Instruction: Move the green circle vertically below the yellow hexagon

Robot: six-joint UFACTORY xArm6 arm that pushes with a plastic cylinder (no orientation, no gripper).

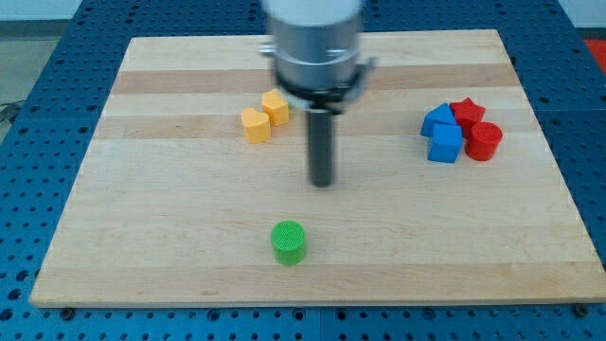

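Note:
The green circle [288,242] is a short green cylinder near the bottom of the wooden board, slightly left of centre. Two yellow blocks stand touching at the upper left of centre: a yellow heart [255,125] and the yellow hexagon [276,108] just up and to its right. My tip [323,183] ends the dark rod near the board's middle. It is above and to the right of the green circle, and below and to the right of the yellow blocks, touching none of them.
A cluster of two blue blocks [441,134] and two red blocks [476,128] sits at the right. The wooden board [142,237] lies on a blue perforated table. The arm's grey body [314,43] hangs over the board's top middle.

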